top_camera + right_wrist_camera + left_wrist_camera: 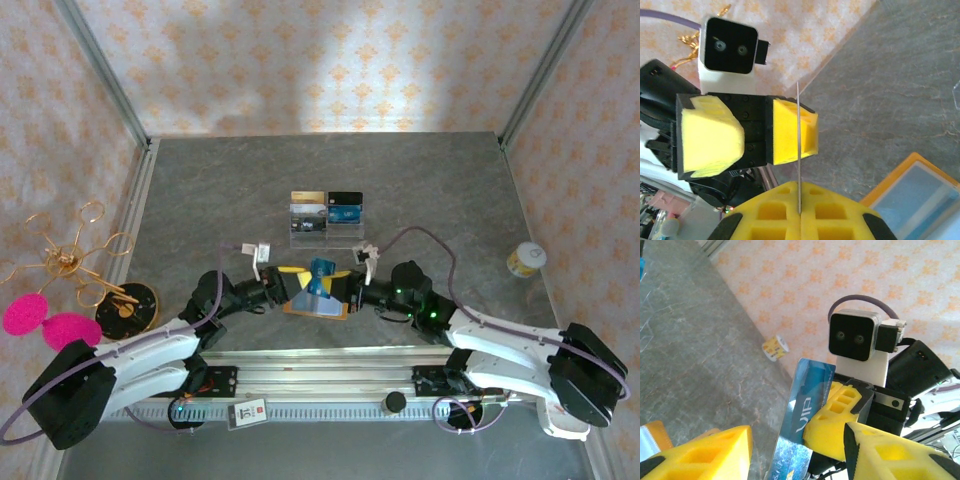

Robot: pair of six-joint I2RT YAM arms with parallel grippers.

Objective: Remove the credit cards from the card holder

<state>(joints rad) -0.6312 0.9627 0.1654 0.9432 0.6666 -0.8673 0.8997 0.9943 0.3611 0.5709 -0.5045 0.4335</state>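
The site is a robotics laboratory test cell. The tabletop is a grey stone-pattern sheet, enclosed on three sides by wall panels covered in printed floral paper. Bare metal posts stand at its far corners. Two robot arms, the left arm and the right arm, are bolted to a metal rail along the near edge. Purple cables run exposed, and a camera is mounted on a wrist.
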